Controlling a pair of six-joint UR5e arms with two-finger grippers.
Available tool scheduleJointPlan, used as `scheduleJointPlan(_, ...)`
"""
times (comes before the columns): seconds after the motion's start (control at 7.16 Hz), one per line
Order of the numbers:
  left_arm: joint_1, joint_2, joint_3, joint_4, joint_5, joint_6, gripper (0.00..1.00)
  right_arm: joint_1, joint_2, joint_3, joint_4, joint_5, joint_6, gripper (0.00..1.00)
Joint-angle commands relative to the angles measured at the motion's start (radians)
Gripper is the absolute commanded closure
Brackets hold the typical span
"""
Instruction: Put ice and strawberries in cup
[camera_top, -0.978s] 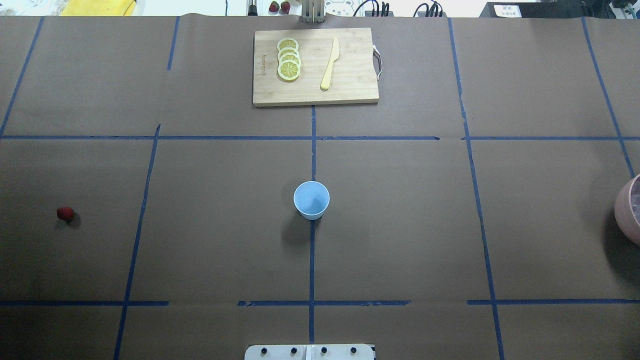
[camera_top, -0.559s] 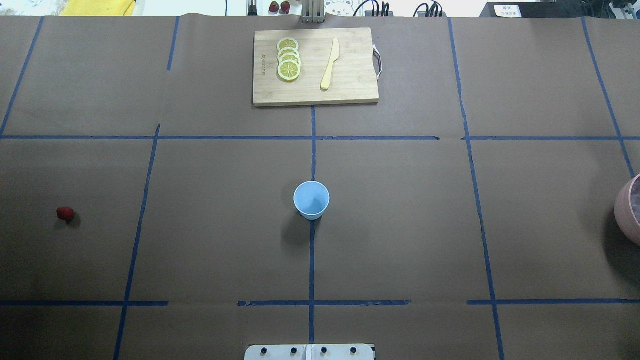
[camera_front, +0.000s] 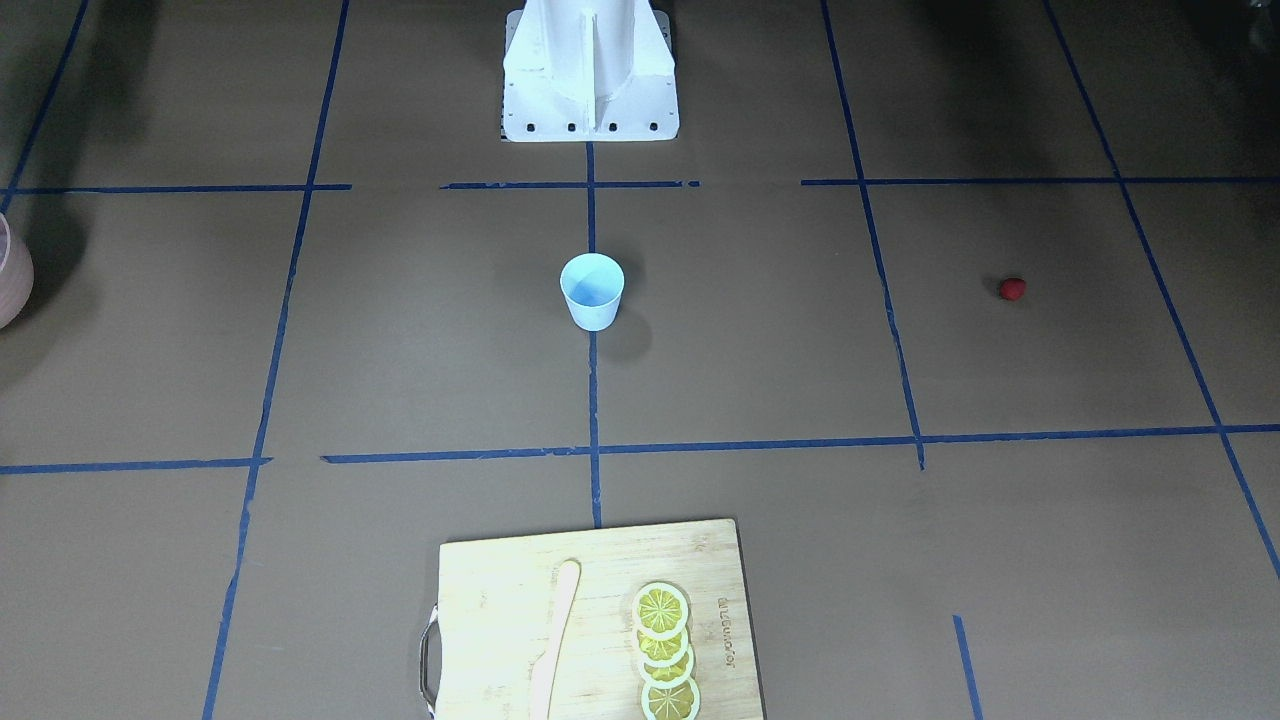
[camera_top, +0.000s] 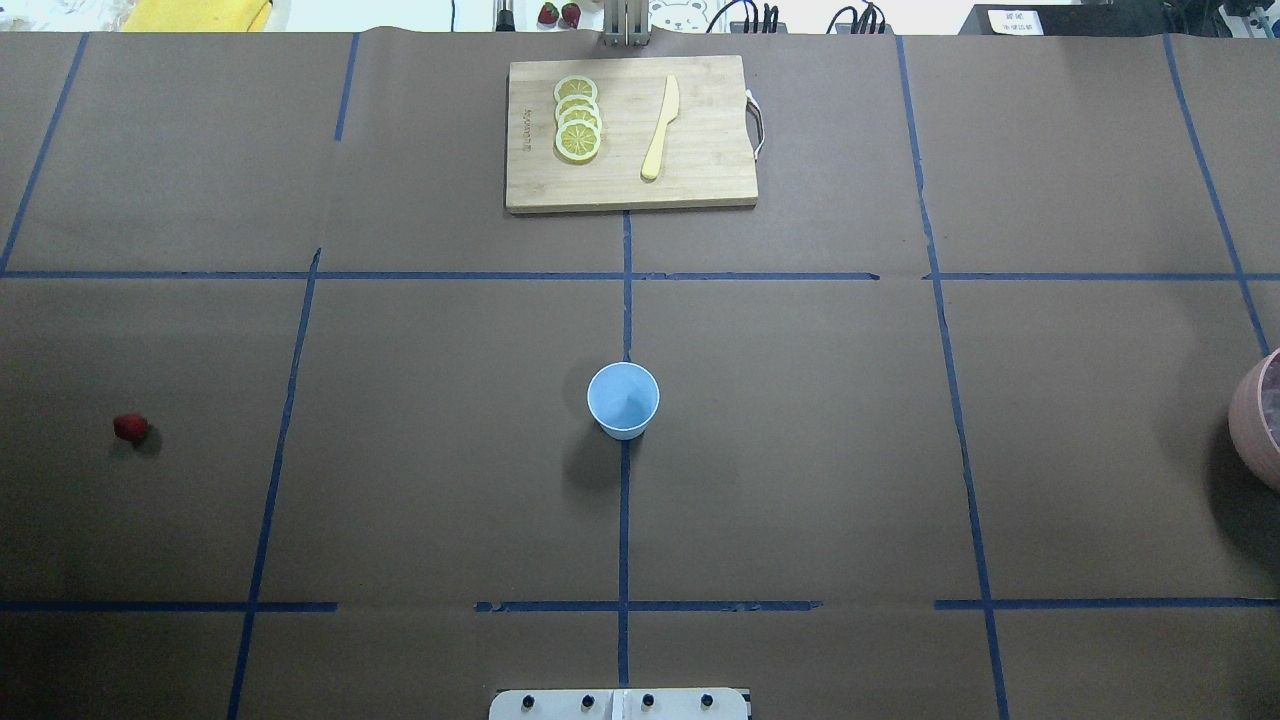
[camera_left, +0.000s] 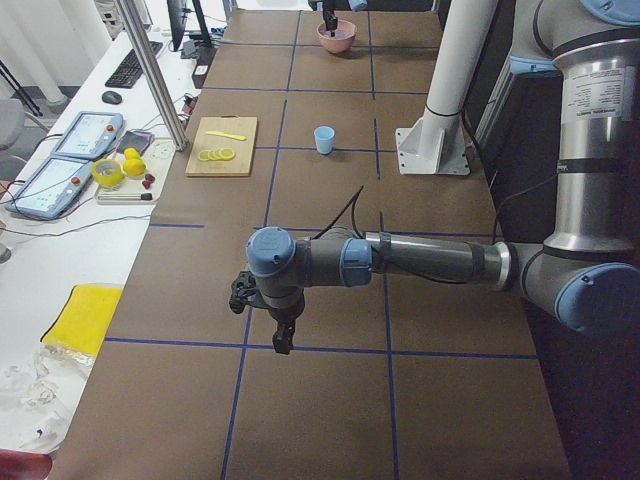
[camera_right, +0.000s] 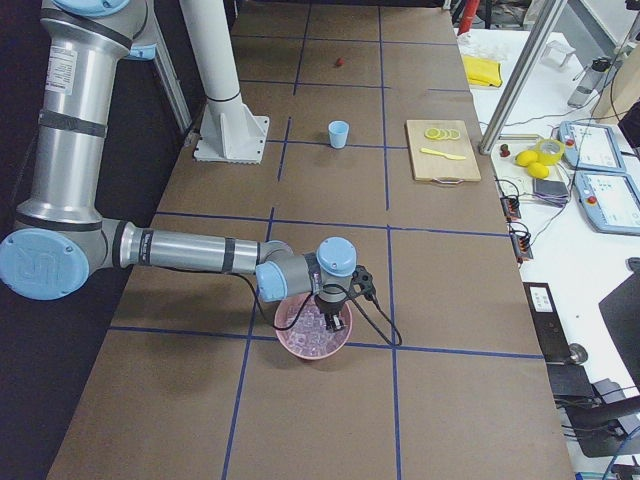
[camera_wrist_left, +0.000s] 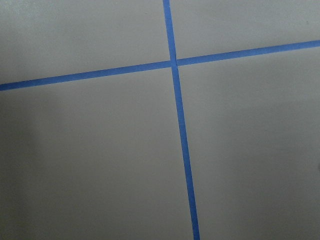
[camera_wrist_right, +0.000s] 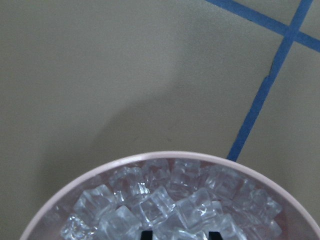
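The pale blue cup (camera_top: 623, 400) stands upright at the table's middle; it also shows in the front view (camera_front: 592, 290). One dark-red strawberry (camera_top: 130, 428) lies alone at the far left, apart from everything. Ice (camera_wrist_right: 165, 205) fills a pink bowl (camera_wrist_right: 165, 155) at the table's right edge (camera_top: 1255, 420). My right gripper (camera_right: 335, 320) hangs over that bowl with its dark fingertips (camera_wrist_right: 145, 234) apart, down among the ice. My left gripper (camera_left: 283, 338) hovers over bare table at the left end; I cannot tell whether it is open or shut.
A wooden cutting board (camera_top: 700, 130) at the far middle carries lemon slices (camera_top: 578, 118) and a pale knife (camera_top: 660, 128). The white robot base (camera_front: 590, 70) stands at the near edge. Blue tape lines cross the brown table.
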Motion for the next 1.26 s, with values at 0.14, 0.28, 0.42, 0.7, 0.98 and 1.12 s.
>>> scheduleJointPlan(0.14, 0.0, 0.0, 0.0, 0.0, -0.001, 0.0, 0.0, 0.01, 0.005, 0.003, -0.001, 0.002, -0.004, 0.92)
scheduleJointPlan(0.28, 0.0, 0.0, 0.0, 0.0, 0.001, 0.0, 0.0, 0.028, 0.012, 0.031, -0.007, 0.005, 0.005, 0.92)
scheduleJointPlan(0.42, 0.0, 0.0, 0.0, 0.0, -0.001, 0.0, 0.0, 0.053, 0.013, 0.063, -0.016, 0.005, 0.011, 0.94)
scheduleJointPlan(0.7, 0.0, 0.002, -0.002, 0.002, -0.001, 0.0, 0.0, 0.079, 0.074, 0.1, -0.032, 0.006, 0.162, 0.97)
scheduleJointPlan(0.98, 0.0, 0.002, -0.002, 0.006, -0.001, 0.0, 0.0, 0.065, 0.102, 0.17, -0.03, 0.011, 0.363, 1.0)
scheduleJointPlan(1.12, 0.0, 0.002, -0.002, 0.003, -0.001, 0.0, 0.0, 0.001, 0.136, 0.21, -0.03, 0.009, 0.476, 1.0)
